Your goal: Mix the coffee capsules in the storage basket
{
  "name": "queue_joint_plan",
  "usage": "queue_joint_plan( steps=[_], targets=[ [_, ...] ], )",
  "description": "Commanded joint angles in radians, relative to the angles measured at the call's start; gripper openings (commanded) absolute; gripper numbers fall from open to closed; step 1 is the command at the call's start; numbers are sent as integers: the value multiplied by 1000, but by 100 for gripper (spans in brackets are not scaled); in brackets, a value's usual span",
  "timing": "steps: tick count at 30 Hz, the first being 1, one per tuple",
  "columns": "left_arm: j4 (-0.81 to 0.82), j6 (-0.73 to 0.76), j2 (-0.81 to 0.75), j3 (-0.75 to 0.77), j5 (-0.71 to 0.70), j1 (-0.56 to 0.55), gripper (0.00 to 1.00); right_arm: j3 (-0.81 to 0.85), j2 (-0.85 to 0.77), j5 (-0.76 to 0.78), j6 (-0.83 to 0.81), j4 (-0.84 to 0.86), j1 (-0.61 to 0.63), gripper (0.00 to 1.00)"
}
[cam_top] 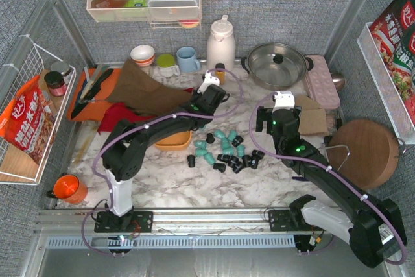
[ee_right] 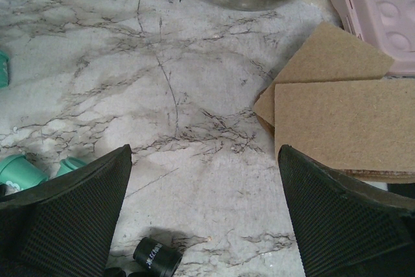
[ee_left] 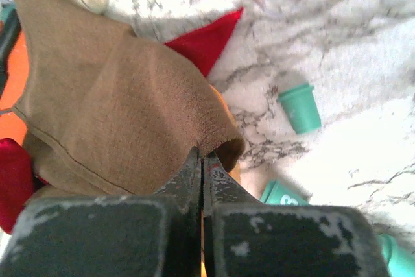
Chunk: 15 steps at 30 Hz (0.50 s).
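Looking down on a marble table (cam_top: 194, 186) walled in grey. Seeing the coffee capsules (cam_top: 224, 150) lying loose at frame centre, outside the storage basket (cam_top: 175, 141) just left of them. Finding the right gripper (cam_top: 277, 120) gaping wide just right of the heap, bare marble stretching ahead to the pot (cam_top: 277, 63). Farther up-left, catching the left gripper (cam_top: 200, 104) clamping the brown cloth (cam_top: 146, 89) hem, just above the basket in frame.
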Motion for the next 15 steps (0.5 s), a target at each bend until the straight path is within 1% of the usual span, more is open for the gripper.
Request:
queue_joint_plan(
  steps=[1,5,8,11,15],
  targets=[
    [53,13,-53,-9,-45,7,0,13,2,12,7,5,0,99],
    [76,25,-96,-34,-81,22,0,13,1,13,10,2,-1,99],
    [91,53,-155,-46,-100,64,0,13,-1,12,13,1,-1,99],
    [99,93,-217,-33,-58,152,0,13,1,12,16,1,-1,99],
    [114,142,-277,28,-8,314,0,13,4,12,17,-1,0,99]
  ],
)
